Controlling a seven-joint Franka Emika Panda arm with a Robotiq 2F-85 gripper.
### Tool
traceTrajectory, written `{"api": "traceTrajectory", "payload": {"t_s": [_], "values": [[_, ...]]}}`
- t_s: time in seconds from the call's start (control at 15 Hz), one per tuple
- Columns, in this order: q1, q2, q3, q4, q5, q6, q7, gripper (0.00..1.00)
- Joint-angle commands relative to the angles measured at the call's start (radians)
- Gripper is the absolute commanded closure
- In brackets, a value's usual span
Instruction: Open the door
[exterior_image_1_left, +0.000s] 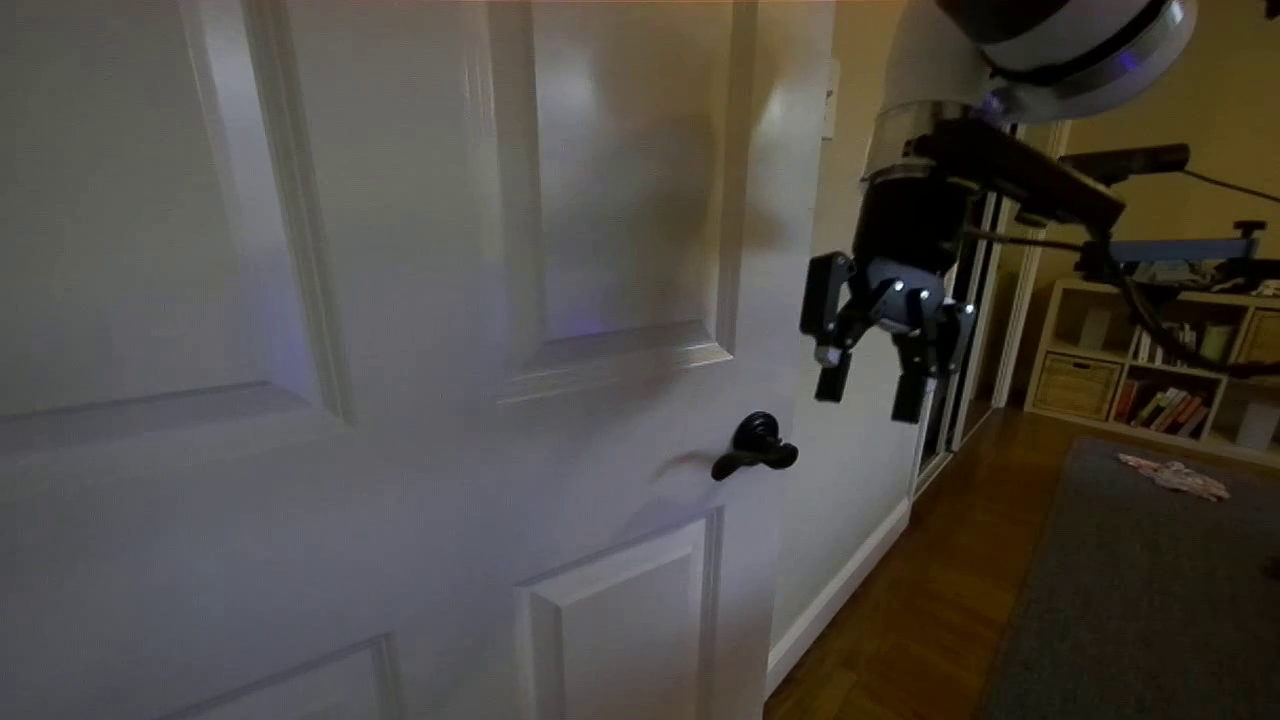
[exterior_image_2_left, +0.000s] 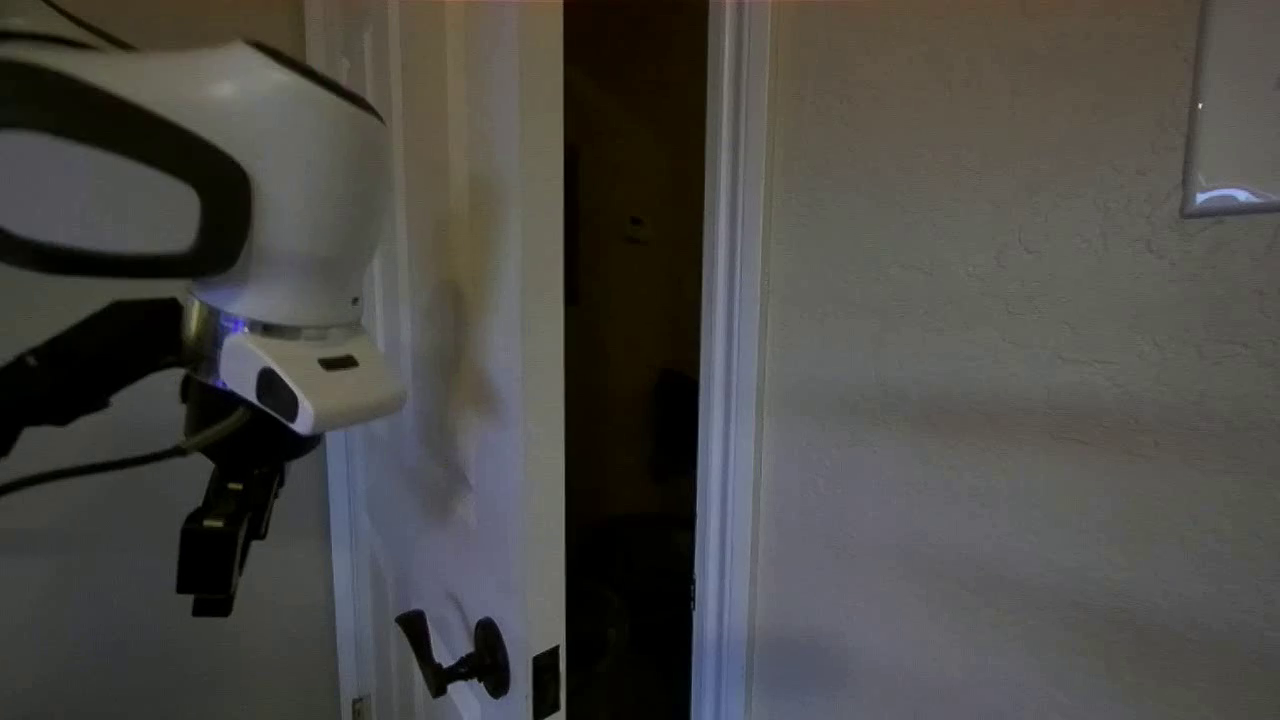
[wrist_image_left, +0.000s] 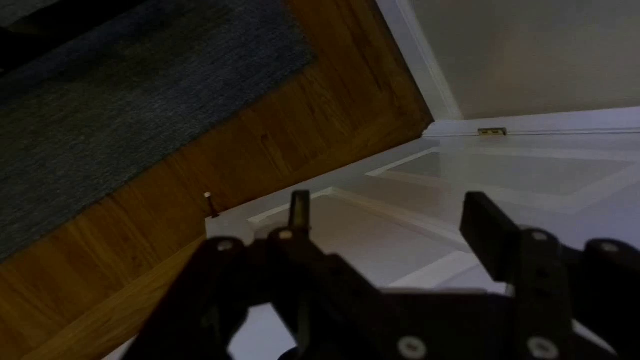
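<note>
The large white panelled door (exterior_image_1_left: 450, 520) stands partly open. In an exterior view, a dark gap shows between the door's free edge (exterior_image_2_left: 542, 300) and the white door frame (exterior_image_2_left: 735, 330). The small dark lever handle (exterior_image_1_left: 757, 447) is near that edge, and it also shows in an exterior view (exterior_image_2_left: 455, 660). My gripper (exterior_image_1_left: 870, 392) is open and empty, pointing down. It hangs above the level of the handle, on the handle's side of the door, and apart from it. In the wrist view the spread fingers (wrist_image_left: 387, 205) have the door's panels (wrist_image_left: 380, 245) behind them.
A wall with a white baseboard (exterior_image_1_left: 840, 590) stands beside the door. A brass hinge (wrist_image_left: 492, 131) and a small door stop (wrist_image_left: 210, 204) show in the wrist view. A grey rug (exterior_image_1_left: 1130, 600) with a crumpled cloth (exterior_image_1_left: 1175, 477) lies before a cube shelf (exterior_image_1_left: 1075, 385).
</note>
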Motion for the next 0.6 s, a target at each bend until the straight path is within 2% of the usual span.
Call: {"api": "traceTrajectory", "payload": {"t_s": [0.0,0.27,0.33,0.53], "values": [[-0.001,-0.177,-0.04,-0.086,-0.133,-0.097,0.049,0.0],[-0.01,-0.262,-0.052,-0.106,-0.204,-0.115,0.065,0.0],[-0.002,-0.192,-0.05,-0.054,-0.171,-0.104,0.034,0.0],[-0.004,-0.225,-0.05,-0.07,-0.182,-0.104,0.037,0.0]]}}
